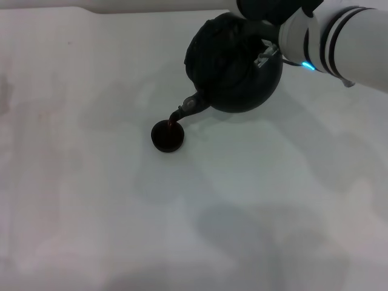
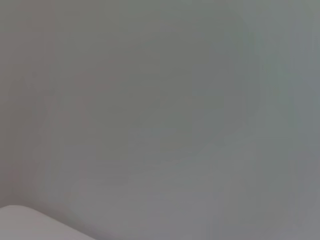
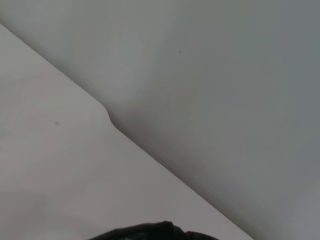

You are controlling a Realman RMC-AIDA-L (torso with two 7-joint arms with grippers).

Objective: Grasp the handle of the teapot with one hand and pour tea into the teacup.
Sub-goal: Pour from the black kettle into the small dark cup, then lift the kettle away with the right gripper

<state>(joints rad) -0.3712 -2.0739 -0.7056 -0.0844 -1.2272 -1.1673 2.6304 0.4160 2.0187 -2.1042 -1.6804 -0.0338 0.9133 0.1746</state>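
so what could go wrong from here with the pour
1. The teapot is tipped with its spout right over the teacup, which is tiny beside the pot. A little more tilt could overfill it or send tea onto the table.
2. The spout tip sits near the cup's rim rather than its middle, so a small drift may pour outside or nudge the cup.
3. The right gripper holds the pot up by its top; a slip there could let it swing.
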